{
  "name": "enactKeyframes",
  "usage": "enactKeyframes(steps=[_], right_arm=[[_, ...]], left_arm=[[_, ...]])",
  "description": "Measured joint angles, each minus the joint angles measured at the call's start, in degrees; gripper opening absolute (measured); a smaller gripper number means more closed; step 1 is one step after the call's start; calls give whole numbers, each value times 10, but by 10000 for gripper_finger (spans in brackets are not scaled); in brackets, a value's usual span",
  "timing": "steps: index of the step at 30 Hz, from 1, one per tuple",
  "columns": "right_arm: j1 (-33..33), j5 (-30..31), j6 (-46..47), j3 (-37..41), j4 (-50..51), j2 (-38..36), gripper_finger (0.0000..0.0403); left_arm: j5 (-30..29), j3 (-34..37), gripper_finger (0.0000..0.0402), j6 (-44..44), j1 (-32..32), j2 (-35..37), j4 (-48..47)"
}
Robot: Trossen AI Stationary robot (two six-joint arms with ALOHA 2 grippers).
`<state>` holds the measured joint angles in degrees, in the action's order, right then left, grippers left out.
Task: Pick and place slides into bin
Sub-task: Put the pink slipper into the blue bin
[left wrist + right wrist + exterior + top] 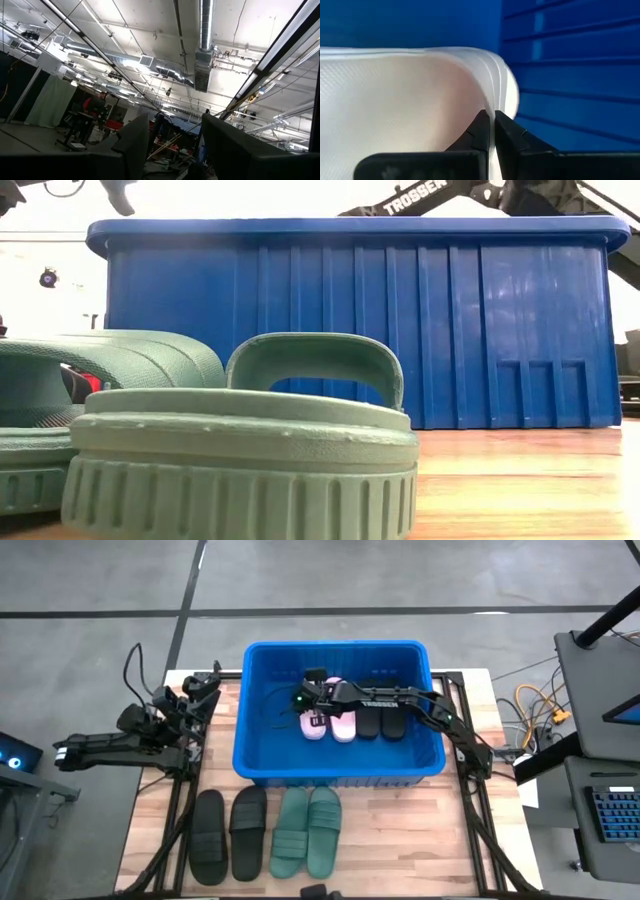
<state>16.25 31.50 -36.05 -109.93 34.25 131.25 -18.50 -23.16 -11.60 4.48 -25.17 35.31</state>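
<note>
Slides: a pink slide (pixel 405 100) is pinched by its edge in the right pincer (pixel 491 132) down inside the blue bin (pixel 262 755), beside its pink mate (pixel 344 724) and a black pair (pixel 381 723). Black (pixel 228 833) and green (pixel 308 831) pairs wait on the bench (pixel 420 840). The left pincer (pixel 172 145) hangs parted and empty, clear at the bench's left edge.

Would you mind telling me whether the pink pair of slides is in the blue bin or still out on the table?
In. The pink slides lie inside the bin, beside a black pair.
</note>
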Motion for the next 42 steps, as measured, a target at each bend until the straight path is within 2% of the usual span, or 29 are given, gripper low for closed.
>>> enactKeyframes(steps=[5,18,24,28,32,37,42], right_arm=[[0,3,1,-18,41,23,8],[2,36,41,-23,87,24,8],[3,38,44,-23,73,24,9],[5,17,46,-36,70,24,10],[6,8,46,-53,79,24,29],[12,-39,41,-62,87,25,70],[13,-50,45,-63,98,25,116]], left_arm=[[0,0,169,0,0,3,-4],[0,0,169,0,0,19,-19],[0,0,169,0,0,21,-19],[0,0,169,0,0,21,-19],[0,0,169,0,0,21,-20],[0,0,169,0,0,21,-20],[0,0,169,0,0,21,-21]])
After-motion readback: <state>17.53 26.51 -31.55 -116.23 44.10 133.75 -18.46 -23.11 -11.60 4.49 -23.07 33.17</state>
